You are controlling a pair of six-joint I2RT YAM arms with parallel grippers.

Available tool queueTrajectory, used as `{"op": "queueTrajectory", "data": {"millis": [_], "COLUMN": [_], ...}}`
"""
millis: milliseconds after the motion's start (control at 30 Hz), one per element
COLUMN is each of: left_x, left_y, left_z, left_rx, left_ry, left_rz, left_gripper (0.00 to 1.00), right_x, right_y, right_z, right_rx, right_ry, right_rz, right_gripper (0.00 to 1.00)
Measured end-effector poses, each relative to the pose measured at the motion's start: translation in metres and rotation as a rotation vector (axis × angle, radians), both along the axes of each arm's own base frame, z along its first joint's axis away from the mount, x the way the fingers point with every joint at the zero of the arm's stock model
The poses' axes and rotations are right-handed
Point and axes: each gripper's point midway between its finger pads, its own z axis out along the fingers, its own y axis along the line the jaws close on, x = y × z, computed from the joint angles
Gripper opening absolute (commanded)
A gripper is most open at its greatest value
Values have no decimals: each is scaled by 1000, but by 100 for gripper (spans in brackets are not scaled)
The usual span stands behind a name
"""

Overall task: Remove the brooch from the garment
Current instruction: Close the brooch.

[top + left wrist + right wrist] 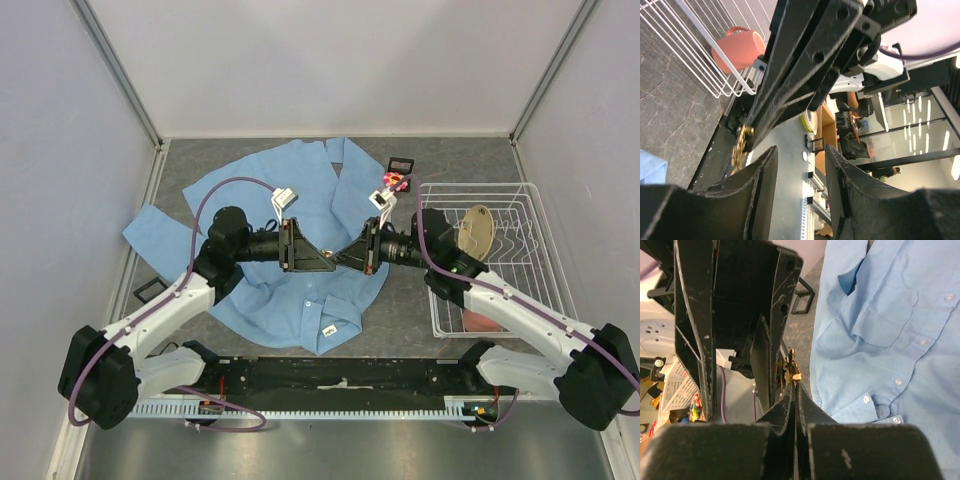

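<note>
1. At the table's (405,300) left edge, a small black stand (150,290) lay just beside the shirt's (290,300) sleeve.
2. The shirt lay spread flat beneath both arms. The writing on the white neck label (328,329) at its near edge was too small to read.
3. The left gripper (801,150) hung half-open and held nothing, tip to tip with the right one.
4. The right gripper (795,390) was pinched tight on a small gold piece (792,371). All the views showed this piece, and I could not tell what it was.
5. A pink, red and yellow speck, seemingly the brooch (394,182), lay at the shirt's far right edge, near a small dark box (400,163). I could not tell whether it was on cloth or table.
6. The wire basket (480,185) at the right held a tan plate (478,230) and a pink mug (737,47), the mug clearest from the left wrist.
</note>
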Motion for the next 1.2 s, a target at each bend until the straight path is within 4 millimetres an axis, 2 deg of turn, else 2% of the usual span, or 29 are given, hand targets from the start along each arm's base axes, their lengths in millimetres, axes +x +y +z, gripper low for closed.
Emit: {"op": "queueTrajectory", "data": {"millis": [267, 567, 633, 700, 800, 867, 933, 1000, 1200], "left_x": [9, 16, 16, 16, 12, 1, -9, -16, -27], "left_y": [-4, -5, -2, 3, 16, 28, 38, 43, 44], "left_z": [5, 23, 30, 39, 54, 57, 48, 34, -6], "left_rx": [-1, 13, 25, 43, 67, 77, 92, 105, 137], "left_ry": [102, 111, 95, 55, -25, -67, -74, -59, 35], "left_rz": [32, 69, 74, 92, 144, 163, 165, 161, 108], "left_gripper": [50, 54, 57, 66, 67, 61, 60, 64, 66], "right_x": [-15, -35, -41, -45, -52, -56, -59, -62, -66], "right_y": [7, 1, 1, 1, 4, 5, 8, 9, 12], "right_z": [-15, -40, -40, -37, -28, -22, -16, -13, -10], "right_rx": [-49, -51, -35, -10, 41, 68, 95, 109, 130], "right_ry": [4, 106, 142, 170, 192, 191, 185, 184, 185], "right_rz": [33, 70, 80, 95, 131, 157, 193, 218, 263], "right_gripper": [0, 0, 0, 0, 0, 0, 0, 0, 0]}}
